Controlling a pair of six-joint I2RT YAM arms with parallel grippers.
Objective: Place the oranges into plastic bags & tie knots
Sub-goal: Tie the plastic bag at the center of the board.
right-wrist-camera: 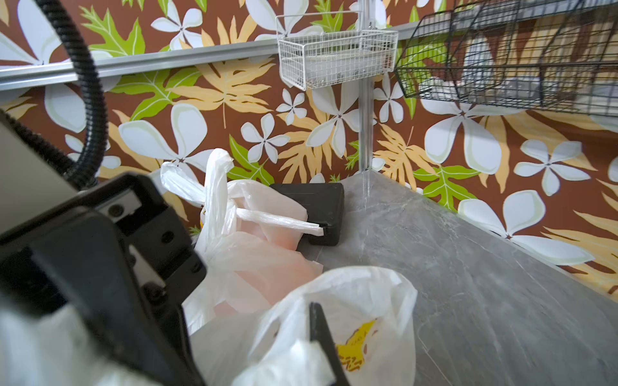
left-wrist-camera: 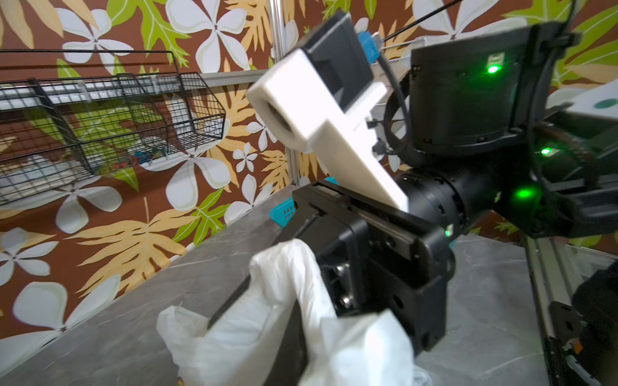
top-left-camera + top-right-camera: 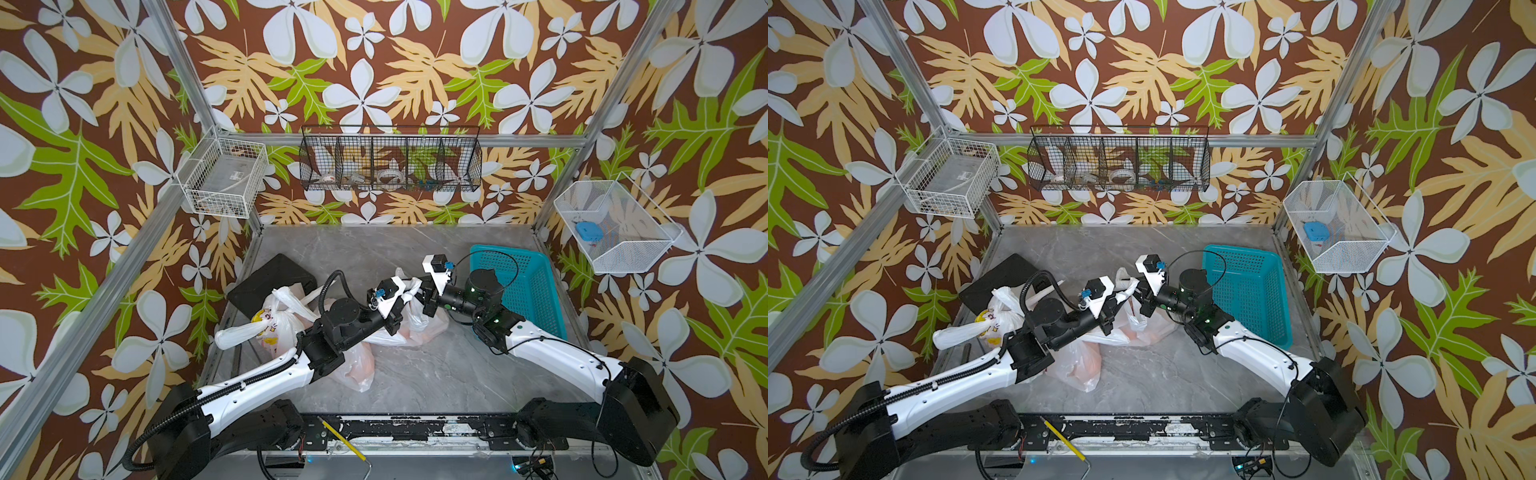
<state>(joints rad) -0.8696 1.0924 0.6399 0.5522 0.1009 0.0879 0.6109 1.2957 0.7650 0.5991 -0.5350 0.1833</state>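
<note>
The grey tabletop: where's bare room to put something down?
Bare table along the back, between the black case and teal basket; another patch at the front, between the plastic bags and the right arm. Left and centre are crowded with bags.

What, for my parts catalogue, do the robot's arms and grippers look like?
The left arm and right arm share white link shells between black joint housings. A black corrugated conduit runs along the left; a thin black cable along the right. The black left gripper and right gripper each carry a white camera mount with a blue plug. Green lights glow on the right arm.
</note>
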